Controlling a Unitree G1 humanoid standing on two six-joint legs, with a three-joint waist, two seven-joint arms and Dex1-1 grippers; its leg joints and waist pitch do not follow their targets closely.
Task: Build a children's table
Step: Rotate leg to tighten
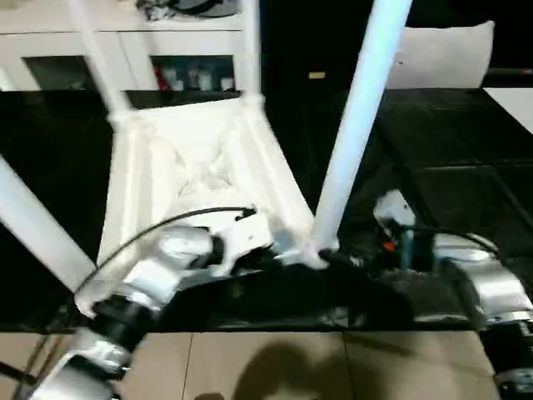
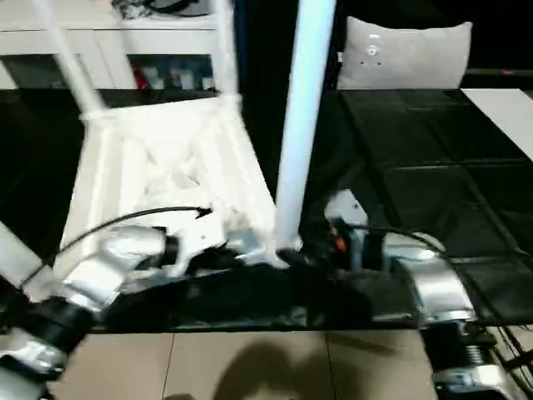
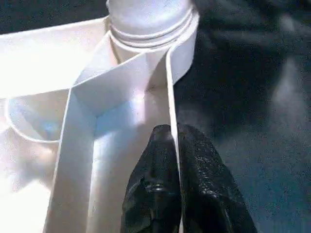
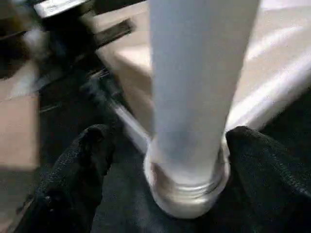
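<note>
1. Lying upside down on the dark surface (image 1: 466, 158), the children's table (image 1: 200, 167) shows its ribbed underside, with legs rising from its corner sockets.
2. Its near-right leg (image 1: 354, 133) stands in the corner socket (image 4: 187, 187) just in front of the robot's arms; the screw rings at its foot are visible, so I judge it not quite fully seated.
3. In its wrist view the left claw (image 3: 174, 141) is clenched on the thin edge wall of the tabletop, right beside that socket, one finger on each side of the wall.
4. Spread wide, the right claw (image 4: 167, 145) has a finger on either side of the leg's foot; both fingers (image 4: 82, 160) look clear of the tube, gripping nothing.
5. Handling, as a judgement: the plastic looks light and stiff, and hollow, so the table would slide or tip easily unless pinned. The smooth, tapered tube will be slippery, and a grip low down near the socket gives the best control for turning.
6. The thin wall may flex under a hard pinch. The ribs and corners look stronger.
7. Behind the table stands a white cabinet (image 1: 50, 50), and a pale cushion (image 2: 408, 54) lies at the far right.
</note>
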